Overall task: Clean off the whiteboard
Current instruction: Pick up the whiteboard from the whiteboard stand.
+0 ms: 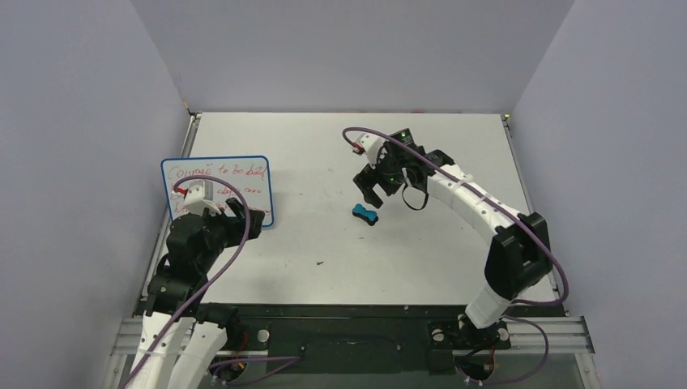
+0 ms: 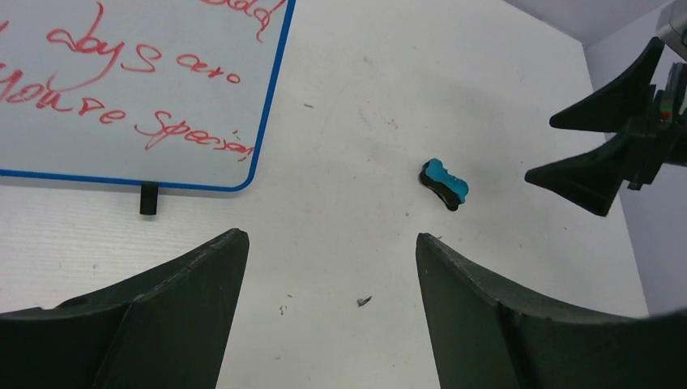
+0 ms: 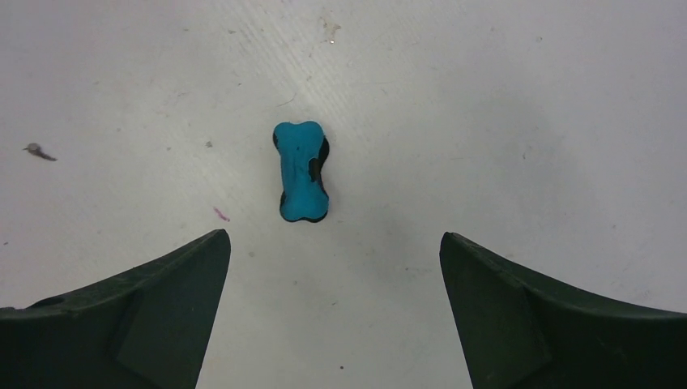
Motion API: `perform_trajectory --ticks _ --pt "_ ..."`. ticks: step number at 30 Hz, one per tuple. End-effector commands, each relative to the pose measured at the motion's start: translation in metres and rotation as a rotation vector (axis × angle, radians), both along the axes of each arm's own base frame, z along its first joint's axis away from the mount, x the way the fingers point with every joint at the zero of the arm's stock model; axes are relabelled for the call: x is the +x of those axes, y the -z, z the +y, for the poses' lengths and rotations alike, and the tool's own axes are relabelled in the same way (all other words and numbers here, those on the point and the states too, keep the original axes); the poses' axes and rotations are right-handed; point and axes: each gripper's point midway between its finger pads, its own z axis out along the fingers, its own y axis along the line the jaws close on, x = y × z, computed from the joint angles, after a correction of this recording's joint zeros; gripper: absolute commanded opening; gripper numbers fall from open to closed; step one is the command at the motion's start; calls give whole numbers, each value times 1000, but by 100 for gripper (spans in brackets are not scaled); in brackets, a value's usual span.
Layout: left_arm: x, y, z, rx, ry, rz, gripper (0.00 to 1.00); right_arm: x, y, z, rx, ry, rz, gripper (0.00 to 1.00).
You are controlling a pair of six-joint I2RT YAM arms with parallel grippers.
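The whiteboard (image 1: 235,174) stands at the table's left side, blue-rimmed and covered in red handwriting; its lower right corner shows in the left wrist view (image 2: 138,89). My left gripper (image 1: 235,212) is open in front of the board's lower right corner, its jaws (image 2: 328,243) wide with bare table between them. A small blue-and-black bone-shaped eraser (image 1: 365,214) lies mid-table (image 2: 445,183). My right gripper (image 1: 374,197) hovers open just behind the eraser (image 3: 301,172), which sits just beyond the spread fingertips (image 3: 334,237), untouched.
Pale purple walls enclose the table on the left, back and right. A small black peg (image 2: 148,198) sits against the whiteboard's lower edge. A dark speck of debris (image 2: 364,301) lies on the table (image 1: 324,243). The right gripper's fingers (image 2: 591,174) show in the left wrist view.
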Motion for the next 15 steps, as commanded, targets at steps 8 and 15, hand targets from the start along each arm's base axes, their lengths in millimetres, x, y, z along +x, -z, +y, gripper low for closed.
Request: perform_trajectory --ticks 8,15 --pt "16 3 -4 7 4 7 73 33 58 21 -131 52 115 93" --pt "19 2 3 30 -27 -7 73 15 51 65 66 -150 229 95"
